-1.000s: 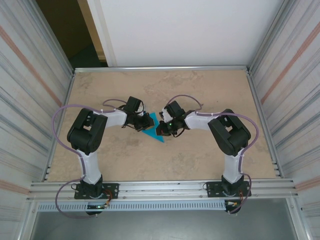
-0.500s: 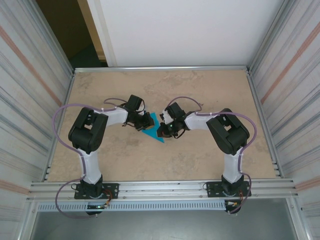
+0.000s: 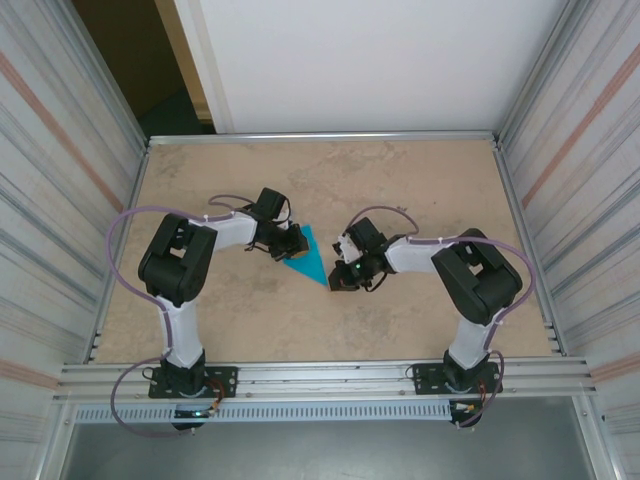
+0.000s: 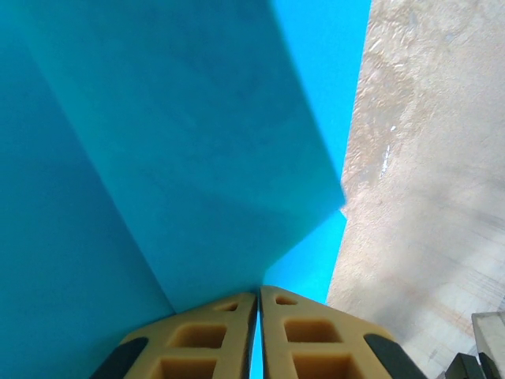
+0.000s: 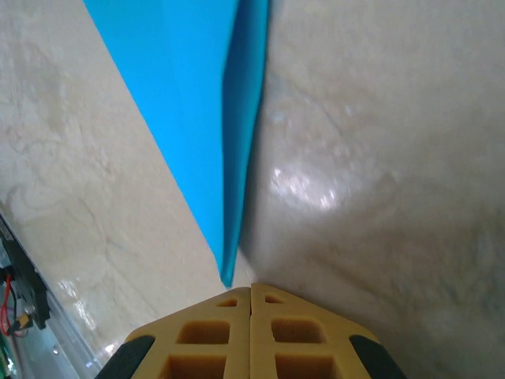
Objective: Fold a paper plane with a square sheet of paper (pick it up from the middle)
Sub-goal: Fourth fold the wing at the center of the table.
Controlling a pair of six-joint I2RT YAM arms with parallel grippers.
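Our left gripper point(image 4: 259, 294) is slightly open. Its two tan fingers point(image 4: 205, 347) are resting on the paper plane point(image 4: 197, 142), and a sliver of teal shows in the seam between them. From the left wrist camera, the folded teal paper spreads up and away from the fingers in overlapping creased layers, with the mottled beige table point(image 4: 426, 197) to the right.

Our right gripper point(image 5: 251, 287) is closed, its tan fingers pressed flat together with nothing between them. The plane's sharp tip ends just beside the fingertips, slightly to their left; we cannot tell whether it touches them.

From above, the plane is a narrow triangle near the middle of the table. Its wide end is at the left gripper and its point is at the right gripper. Ribbed metal walls point(image 3: 60, 200) enclose the table on both sides.
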